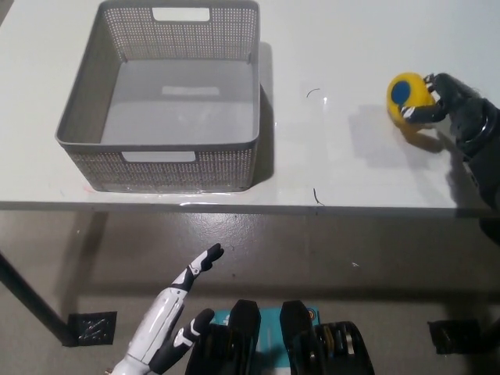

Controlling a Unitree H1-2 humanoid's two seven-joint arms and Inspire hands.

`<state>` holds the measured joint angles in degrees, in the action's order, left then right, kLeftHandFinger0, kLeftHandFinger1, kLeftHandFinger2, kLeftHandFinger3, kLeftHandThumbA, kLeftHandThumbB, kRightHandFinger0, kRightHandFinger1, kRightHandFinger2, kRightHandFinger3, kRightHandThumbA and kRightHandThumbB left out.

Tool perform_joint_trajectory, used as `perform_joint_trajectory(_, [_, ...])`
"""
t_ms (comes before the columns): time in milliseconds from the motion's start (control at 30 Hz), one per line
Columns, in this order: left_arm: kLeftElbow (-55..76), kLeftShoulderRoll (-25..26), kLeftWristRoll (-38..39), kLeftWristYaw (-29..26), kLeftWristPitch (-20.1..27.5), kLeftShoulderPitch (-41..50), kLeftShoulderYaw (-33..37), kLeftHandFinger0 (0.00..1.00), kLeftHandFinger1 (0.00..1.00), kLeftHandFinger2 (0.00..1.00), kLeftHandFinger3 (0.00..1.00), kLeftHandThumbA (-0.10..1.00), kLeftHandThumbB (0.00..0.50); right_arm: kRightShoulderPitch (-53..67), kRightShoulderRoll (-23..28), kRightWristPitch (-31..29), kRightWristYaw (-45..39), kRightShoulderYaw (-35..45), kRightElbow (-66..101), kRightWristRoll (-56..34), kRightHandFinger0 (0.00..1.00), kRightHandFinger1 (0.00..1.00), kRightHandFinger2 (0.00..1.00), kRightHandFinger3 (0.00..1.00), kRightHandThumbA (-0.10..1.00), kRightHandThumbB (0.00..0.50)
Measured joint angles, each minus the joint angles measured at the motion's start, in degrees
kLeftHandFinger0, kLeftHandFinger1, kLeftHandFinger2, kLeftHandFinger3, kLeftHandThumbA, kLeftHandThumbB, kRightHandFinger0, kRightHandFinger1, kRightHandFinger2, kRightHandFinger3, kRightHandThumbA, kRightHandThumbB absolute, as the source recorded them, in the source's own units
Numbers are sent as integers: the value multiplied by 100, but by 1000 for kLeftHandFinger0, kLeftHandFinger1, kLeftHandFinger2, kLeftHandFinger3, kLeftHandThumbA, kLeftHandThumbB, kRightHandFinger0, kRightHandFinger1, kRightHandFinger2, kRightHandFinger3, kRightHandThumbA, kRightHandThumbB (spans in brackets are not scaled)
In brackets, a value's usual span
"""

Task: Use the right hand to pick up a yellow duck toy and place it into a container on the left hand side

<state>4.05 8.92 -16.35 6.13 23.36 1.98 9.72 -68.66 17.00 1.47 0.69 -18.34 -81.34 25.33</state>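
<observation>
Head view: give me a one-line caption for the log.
Black right hand grips the yellow duck toy at table right; grey mesh basket waits left; white left hand idles open below.

Basket (pixel 168 94) sits on the table (pixel 328 172) up at eleven o'clock, nothing in it. Over at two o'clock, the duck toy (pixel 409 98) is above the tabletop, wrapped in the right hand (pixel 445 101), well apart from the basket. The arm runs off toward three o'clock. Down at seven o'clock, below the table's near edge, the left hand (pixel 168 324) hangs over the floor, fingers apart.
</observation>
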Motion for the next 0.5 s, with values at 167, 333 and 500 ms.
perform_joint_trajectory(167, [3, 7, 1, 2, -29, 5, 0, 1000, 1000, 1000, 1000, 1000, 313, -44, 11, -296, 372, 222, 150, -93, 22, 449, 767, 776, -100, 184])
perform_joint_trajectory(333, [14, 17, 1, 9, -54, 21, 1, 1000, 1000, 1000, 1000, 1000, 304, -178, 1, -525, 617, 376, 589, -133, 0, 389, 786, 859, -100, 156])
perform_joint_trajectory(500, [22, 25, 2, 23, -71, 30, 0, 1000, 1000, 1000, 1000, 1000, 315, -240, -137, -545, 654, 458, 1565, -165, 13, 486, 824, 935, -100, 148])
